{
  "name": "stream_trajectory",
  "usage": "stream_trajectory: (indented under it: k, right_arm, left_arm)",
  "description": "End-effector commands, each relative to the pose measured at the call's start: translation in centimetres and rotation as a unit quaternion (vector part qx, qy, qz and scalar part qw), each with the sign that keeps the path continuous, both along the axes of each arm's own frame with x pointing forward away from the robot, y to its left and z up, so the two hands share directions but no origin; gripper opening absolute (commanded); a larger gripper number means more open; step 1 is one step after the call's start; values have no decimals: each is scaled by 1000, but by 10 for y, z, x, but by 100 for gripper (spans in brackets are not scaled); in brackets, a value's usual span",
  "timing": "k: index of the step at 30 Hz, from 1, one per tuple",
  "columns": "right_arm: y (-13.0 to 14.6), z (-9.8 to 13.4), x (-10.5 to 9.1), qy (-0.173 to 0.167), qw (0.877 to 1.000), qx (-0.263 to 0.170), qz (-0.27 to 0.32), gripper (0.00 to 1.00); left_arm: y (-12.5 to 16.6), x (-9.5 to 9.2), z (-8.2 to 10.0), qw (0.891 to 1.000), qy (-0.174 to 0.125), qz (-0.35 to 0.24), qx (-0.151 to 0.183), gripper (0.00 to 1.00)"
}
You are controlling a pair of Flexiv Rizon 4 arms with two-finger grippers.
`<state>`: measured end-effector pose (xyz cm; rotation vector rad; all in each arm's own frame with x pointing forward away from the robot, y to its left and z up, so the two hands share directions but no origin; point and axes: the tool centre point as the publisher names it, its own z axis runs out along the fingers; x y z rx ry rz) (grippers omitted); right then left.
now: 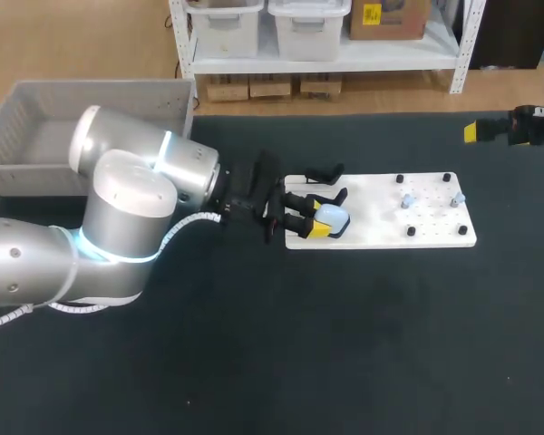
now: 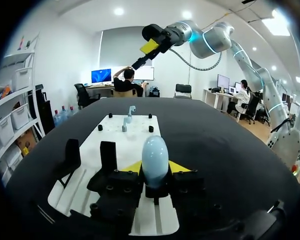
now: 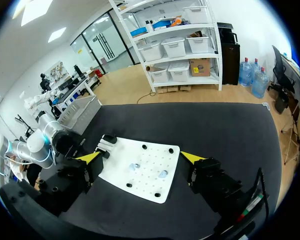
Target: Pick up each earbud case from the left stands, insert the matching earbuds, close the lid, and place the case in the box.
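So the pale blue earbud case (image 2: 155, 155) is being pinched from both sides by the left gripper (image 2: 155, 169), over the left end of the white board (image 1: 372, 228), just beside the black stands (image 2: 108, 156). The right gripper (image 3: 141, 157) is being held above the bare black mat with its fingers spread wide. The grey box (image 1: 36, 136) is sitting well apart, far left.

Wide open tabletop (image 1: 344, 344) all round the white board (image 1: 381, 233); black stand (image 1: 322, 173) crowding close beside the left hand (image 1: 325, 220).
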<state>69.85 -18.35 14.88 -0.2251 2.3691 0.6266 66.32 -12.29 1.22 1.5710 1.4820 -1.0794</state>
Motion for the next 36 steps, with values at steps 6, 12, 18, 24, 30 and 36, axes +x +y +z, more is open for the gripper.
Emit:
stream_trajectory:
  k: [6, 12, 18, 24, 30, 36]
  right_arm:
    - [0, 0, 0, 0, 1000, 0, 0, 100]
    - [0, 0, 0, 0, 1000, 0, 0, 100]
    - [0, 0, 0, 0, 1000, 0, 0, 100]
    - [0, 0, 0, 0, 1000, 0, 0, 100]
    - [0, 0, 0, 0, 1000, 0, 0, 100]
    - [0, 0, 0, 0, 1000, 0, 0, 100]
  left_arm:
    - [3, -13, 17, 1000, -23, 4, 1, 0]
    - [3, -18, 33, 999, -45, 5, -16, 0]
    - [-4, -29, 53, 995, -59, -2, -86, 0]
    - [-11, -34, 62, 987, -59, -8, -152, 0]
    - [-16, -37, 70, 982, -39, -6, -185, 0]
    - [-20, -40, 81, 980, -30, -3, -195, 0]
